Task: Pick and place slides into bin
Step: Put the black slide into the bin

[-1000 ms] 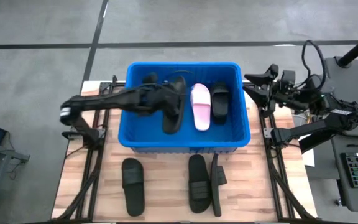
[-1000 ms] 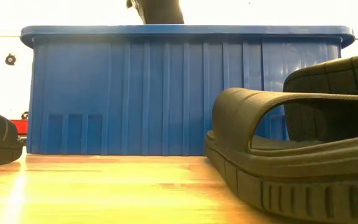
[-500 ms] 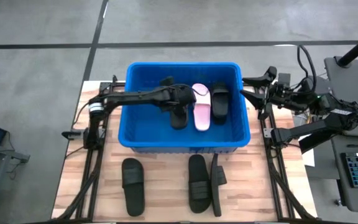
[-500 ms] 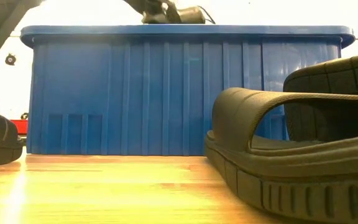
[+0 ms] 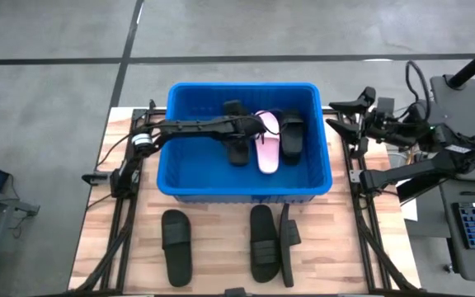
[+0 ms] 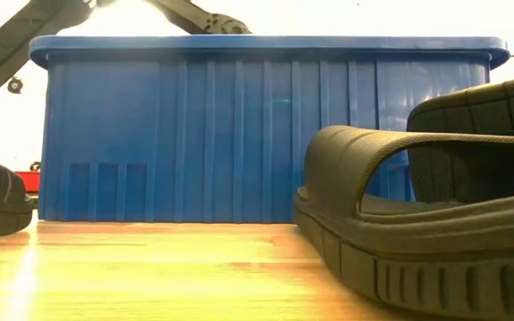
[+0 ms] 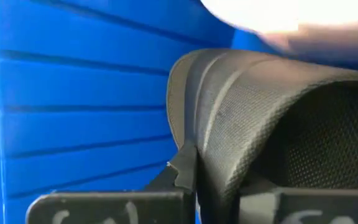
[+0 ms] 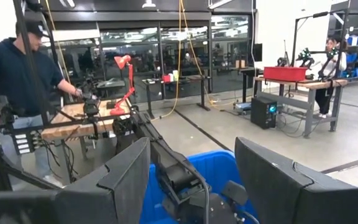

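The blue bin (image 5: 180, 177) stands at the table's middle. My left gripper (image 5: 239, 129) reaches into it from the left and is shut on a black slide (image 5: 237, 148). Beside that one in the bin lie a pale pink slide (image 5: 267, 144) and another black slide (image 5: 292, 134). Two black slides (image 5: 176, 246) (image 5: 262, 243) lie flat on the table before the bin, and a third (image 5: 287, 245) stands on its edge. My right gripper (image 8: 194, 186) waits open, high at the table's right (image 5: 340, 115). My left gripper pinches the black slide at the edge of its wide top strap (image 7: 197, 149), which arches up past the fingers (image 7: 180, 175). The fingers slant down into the bin from the table's left. Whether the sole rests on the bin's floor, I cannot tell.
The bin's near wall (image 6: 257, 134) fills the low view, with a black slide (image 6: 400, 223) close in front of it. People stand at workbenches (image 8: 73, 124) in the room behind. Bare wood shows at the table's near left corner (image 5: 114, 256).
My left gripper has sunk from above the bin's rim down into the bin, going toward the pink slide and rolling as it went. It has stayed shut on the black slide, which has gone down with it and now lies beside the pink one.
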